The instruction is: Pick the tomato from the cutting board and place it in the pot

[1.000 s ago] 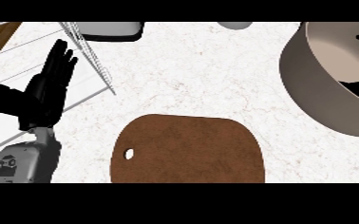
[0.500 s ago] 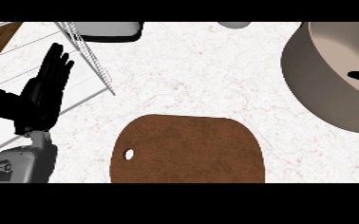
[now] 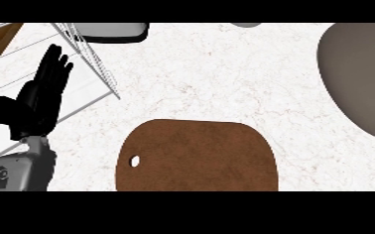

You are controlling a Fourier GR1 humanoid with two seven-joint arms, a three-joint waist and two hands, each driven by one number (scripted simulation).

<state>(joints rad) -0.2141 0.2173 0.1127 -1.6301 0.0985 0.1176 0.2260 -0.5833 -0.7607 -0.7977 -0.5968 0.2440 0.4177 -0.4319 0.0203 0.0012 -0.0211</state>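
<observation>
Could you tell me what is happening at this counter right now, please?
The pot is being moved at the moment. The left hand rests open, fingers up, at the left edge beside a wire rack. The brown cutting board lies bare at the lower middle; no tomato shows on it or anywhere else. The pot is at the right edge, partly cut off. The right hand is out of view.

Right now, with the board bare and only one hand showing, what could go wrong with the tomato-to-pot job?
1. No tomato shows on the cutting board or the counter, so a grasp has no visible target.
2. The pot is cut off by the right edge, which may make judging a drop into it harder.
3. The left hand rests open beside the wire rack; a careless sweep might snag it.
</observation>
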